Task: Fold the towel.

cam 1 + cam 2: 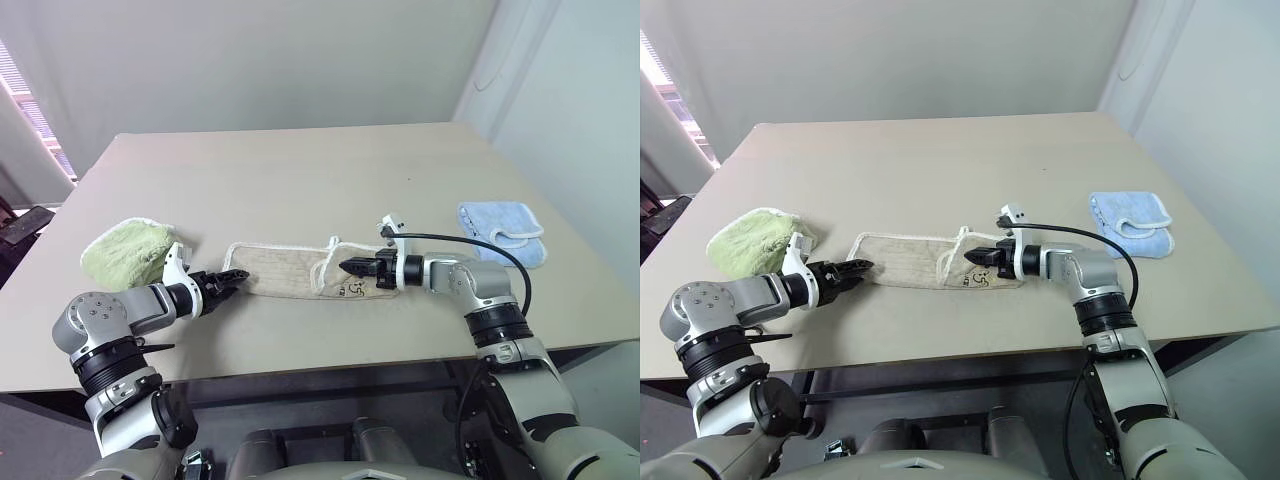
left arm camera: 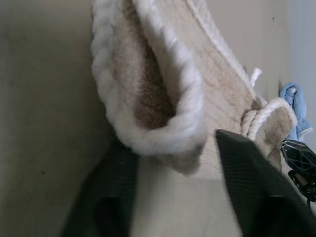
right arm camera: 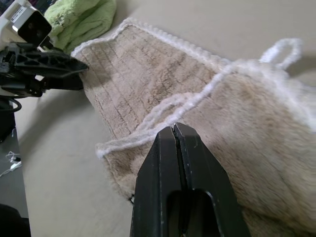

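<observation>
The towel (image 1: 290,268) lies stretched across the near half of the bench (image 1: 300,180), a long beige strip with white cord along its edges, and the robot has a pincer at each end of it. The right pincer (image 1: 346,266) sits low on the cloth with its two black fingers pressed flat together. It rests on the part where one flap already lies doubled over, close to the small dark printed mark (image 1: 350,291), and seems to pin the cloth rather than pinch it. The left pincer (image 1: 236,275) is at the far end from it, fingers partly apart, one on either side of the rolled white hem; whether they have bitten the hem yet I cannot tell.

My reading is that the step in hand is taking hold of that free end. The next move would call for a firm grip on the hem, then a lift and a carry towards the right pincer, so that the end lands squarely on the doubled part.

A green towel (image 1: 125,252) lies just beyond the left pincer, and a blue towel (image 1: 500,230) well off past the right one.
</observation>
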{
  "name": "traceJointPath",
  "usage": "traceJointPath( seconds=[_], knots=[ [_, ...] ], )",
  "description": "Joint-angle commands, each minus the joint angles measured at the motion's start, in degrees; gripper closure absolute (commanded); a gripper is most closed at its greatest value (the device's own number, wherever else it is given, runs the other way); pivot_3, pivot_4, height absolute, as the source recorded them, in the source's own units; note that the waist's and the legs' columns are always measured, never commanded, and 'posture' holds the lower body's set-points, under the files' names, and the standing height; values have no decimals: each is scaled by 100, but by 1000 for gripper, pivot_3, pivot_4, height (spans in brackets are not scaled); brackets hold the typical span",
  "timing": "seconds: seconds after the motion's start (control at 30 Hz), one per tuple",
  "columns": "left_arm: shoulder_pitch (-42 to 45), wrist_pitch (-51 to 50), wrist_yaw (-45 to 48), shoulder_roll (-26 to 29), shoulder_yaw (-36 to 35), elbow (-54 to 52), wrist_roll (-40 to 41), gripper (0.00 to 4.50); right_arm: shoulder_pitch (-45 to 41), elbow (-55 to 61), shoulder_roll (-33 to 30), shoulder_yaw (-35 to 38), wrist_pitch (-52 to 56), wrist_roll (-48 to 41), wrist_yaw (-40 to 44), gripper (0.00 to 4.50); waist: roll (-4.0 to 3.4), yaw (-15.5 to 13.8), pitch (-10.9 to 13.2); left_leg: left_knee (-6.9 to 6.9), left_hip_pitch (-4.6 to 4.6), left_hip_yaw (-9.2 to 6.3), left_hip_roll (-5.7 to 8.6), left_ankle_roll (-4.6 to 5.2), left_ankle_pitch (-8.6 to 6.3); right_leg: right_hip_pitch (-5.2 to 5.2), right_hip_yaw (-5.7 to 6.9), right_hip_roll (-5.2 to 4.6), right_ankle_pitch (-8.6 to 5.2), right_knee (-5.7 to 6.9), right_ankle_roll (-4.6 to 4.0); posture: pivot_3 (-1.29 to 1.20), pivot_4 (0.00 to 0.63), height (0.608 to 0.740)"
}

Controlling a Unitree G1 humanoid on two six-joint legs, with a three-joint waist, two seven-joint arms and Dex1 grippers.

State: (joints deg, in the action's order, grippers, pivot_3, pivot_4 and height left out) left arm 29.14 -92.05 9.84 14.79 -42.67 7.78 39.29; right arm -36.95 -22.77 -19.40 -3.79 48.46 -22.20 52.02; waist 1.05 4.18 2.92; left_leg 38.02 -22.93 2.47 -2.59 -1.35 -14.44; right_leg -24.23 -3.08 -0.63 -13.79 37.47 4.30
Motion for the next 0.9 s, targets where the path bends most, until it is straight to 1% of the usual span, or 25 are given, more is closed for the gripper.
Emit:
traceJointPath(
  seconds=[0.03, 0.1, 0.13, 0.23, 0.4, 0.5, 0.67, 0.7, 0.73, 0.8, 0.9],
  knots=[
    [42, -25, 101, 70, 7, -38, -1, 3448, -110, 41, -68, 133, -69, -40, -19, 4500, 0, 3, 0, 0, 0, 0, -1, 0, 0, -1, 0, 0, 0, 0, 0, 0, 0, 729],
    [25, 19, 158, 99, -3, -21, 12, 4196, -79, 56, -77, 119, -76, -33, -28, 4500, 0, 2, 0, -1, 0, 0, -1, 0, 0, -1, 0, 1, 0, 0, 0, 0, 0, 729],
    [13, 48, 191, 121, 8, -27, 21, 4478, -62, 81, -81, 116, -70, -38, -30, 4500, 0, 2, 0, -1, 0, 0, -1, 0, 0, -1, 0, 1, 0, 0, 0, 0, 0, 729],
    [-55, 122, 323, 225, 143, -124, 34, 4478, -6, 199, -103, 108, -35, -69, -9, 4500, 0, 2, 0, -2, -1, 0, -1, 0, 0, -2, 0, 1, 0, 0, 0, 0, 0, 729],
    [-205, 194, 320, 310, 150, -65, -68, 4478, 103, 376, -158, 43, -93, -68, 87, 4500, 0, 20, 0, -3, -1, 1, -1, 0, 0, -2, 0, 0, -1, -3, 0, 0, 0, 729],
    [-450, 329, 432, 478, 523, -297, -104, 4478, 124, 386, -136, 9, -112, -37, 64, 4500, 0, 62, 0, -7, 0, 1, -3, 0, 0, -5, -1, 2, 0, -3, 0, 0, 0, 729],
    [-606, 678, 400, 494, 745, -448, -194, 4478, 143, 373, -99, -74, -251, 19, 82, 4500, 0, 106, 0, -10, 0, 1, -4, 0, 0, -5, -1, 3, 0, -3, -1, 0, 0, 729],
    [-625, 712, 423, 468, 714, -462, -158, 4043, 138, 367, -92, -84, -274, 17, 97, 4500, 0, 123, 0, -10, 0, 1, -4, 0, 0, -5, -1, 2, 0, -3, -1, 0, 0, 729],
    [-647, 742, 444, 464, 704, -484, -140, 3839, 129, 358, -83, -92, -287, 22, 103, 4500, 0, 130, 0, -9, 0, 1, -4, 0, 0, -4, -1, 2, 0, -3, -1, 0, 0, 729],
    [-650, 704, 439, 440, 597, -486, -99, 3237, 103, 313, -61, -103, -305, 36, 111, 4500, 0, 136, 0, -9, 3, 0, -4, 0, 0, -2, -1, 2, 0, -3, -1, 0, 0, 729],
    [-642, 674, 364, 440, 490, -466, -76, 2154, 77, 237, -58, -144, -381, 81, 119, 4500, 0, 147, 0, -9, 15, -4, -4, 0, 0, 5, -1, 5, -1, -3, -1, 0, 0, 729]
  ],
)
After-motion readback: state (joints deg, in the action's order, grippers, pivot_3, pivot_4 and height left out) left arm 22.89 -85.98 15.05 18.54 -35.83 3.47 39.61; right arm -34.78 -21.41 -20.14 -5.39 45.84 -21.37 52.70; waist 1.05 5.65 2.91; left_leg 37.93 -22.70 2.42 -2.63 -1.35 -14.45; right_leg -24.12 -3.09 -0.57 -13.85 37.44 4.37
